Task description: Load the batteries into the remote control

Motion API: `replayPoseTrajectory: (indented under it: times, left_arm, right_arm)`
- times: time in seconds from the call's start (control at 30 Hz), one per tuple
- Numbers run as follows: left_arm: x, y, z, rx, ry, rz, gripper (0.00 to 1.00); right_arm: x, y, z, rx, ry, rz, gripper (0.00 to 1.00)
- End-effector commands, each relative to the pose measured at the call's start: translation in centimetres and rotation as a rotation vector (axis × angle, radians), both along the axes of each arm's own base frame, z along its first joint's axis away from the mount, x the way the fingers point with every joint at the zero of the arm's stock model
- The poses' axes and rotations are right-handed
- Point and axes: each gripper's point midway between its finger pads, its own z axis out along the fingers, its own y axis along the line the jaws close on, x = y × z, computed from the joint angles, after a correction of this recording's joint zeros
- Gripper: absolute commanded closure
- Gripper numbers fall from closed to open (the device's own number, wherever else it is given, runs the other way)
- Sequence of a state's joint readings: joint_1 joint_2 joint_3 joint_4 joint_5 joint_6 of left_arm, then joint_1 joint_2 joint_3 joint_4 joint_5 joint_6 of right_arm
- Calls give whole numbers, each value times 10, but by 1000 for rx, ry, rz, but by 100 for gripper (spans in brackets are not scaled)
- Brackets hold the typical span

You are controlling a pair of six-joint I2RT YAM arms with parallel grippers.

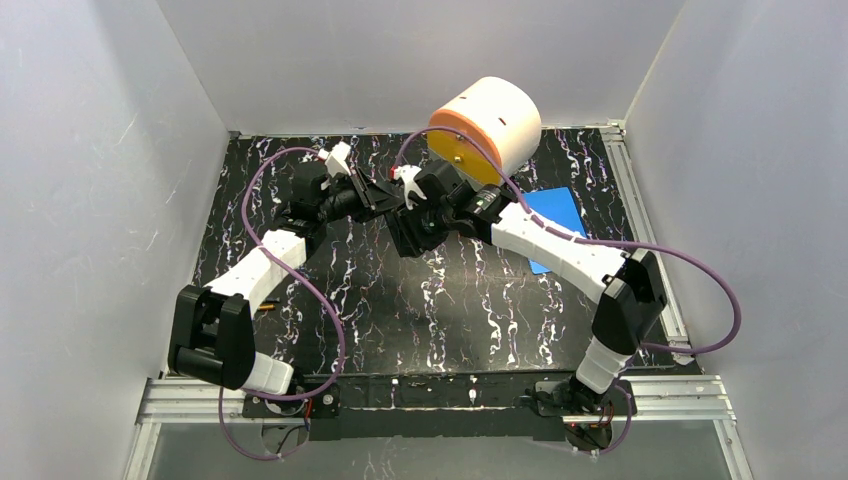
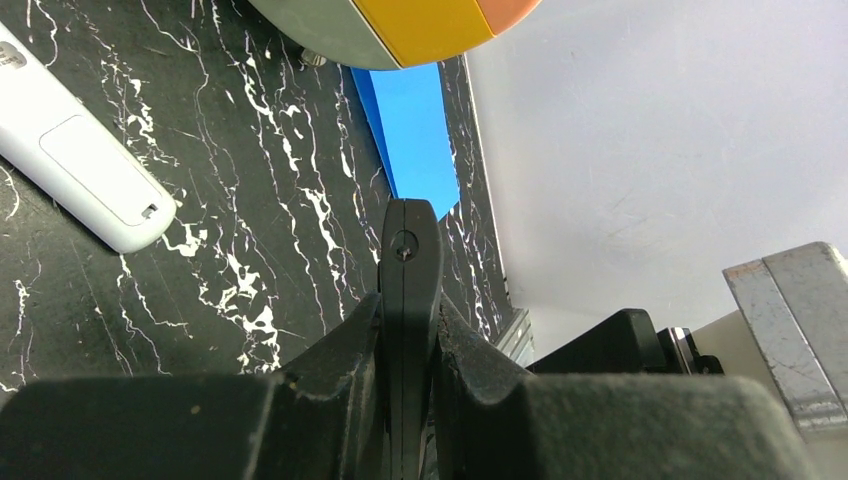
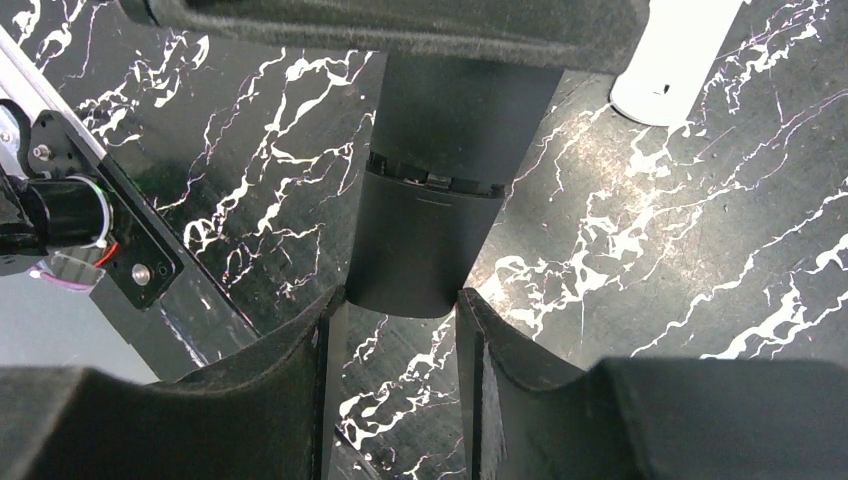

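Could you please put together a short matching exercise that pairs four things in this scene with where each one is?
Things:
1. white remote
2. black remote
3. blue sheet
4. orange-and-white drum

Places:
A. at the back of the table
B. between the fingers of the right gripper
C. lying loose on the table
D. flat near the table's right edge

Pairs: 1-C; 2-B; 3-D; 4-A

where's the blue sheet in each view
top: blue sheet right of centre, just below the drum
left wrist: top centre, again just below the drum
right wrist: not in it
shared landmark: the marbled table, seen in all three views
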State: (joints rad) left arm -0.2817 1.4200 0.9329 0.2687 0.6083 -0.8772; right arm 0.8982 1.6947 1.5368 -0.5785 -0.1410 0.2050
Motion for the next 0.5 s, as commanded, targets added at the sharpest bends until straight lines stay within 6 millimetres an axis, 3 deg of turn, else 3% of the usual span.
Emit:
replayPoseTrajectory:
  times: [0.0,0.47]
  left_arm:
    - [-16,-19,39,-59,-86,-104,100]
    - [-25,-22,36,-93,-23,-116,100]
  right_arm:
    - [0,20,17,52,-10,30,58]
    - [15,26,22,55,-21,-38,56]
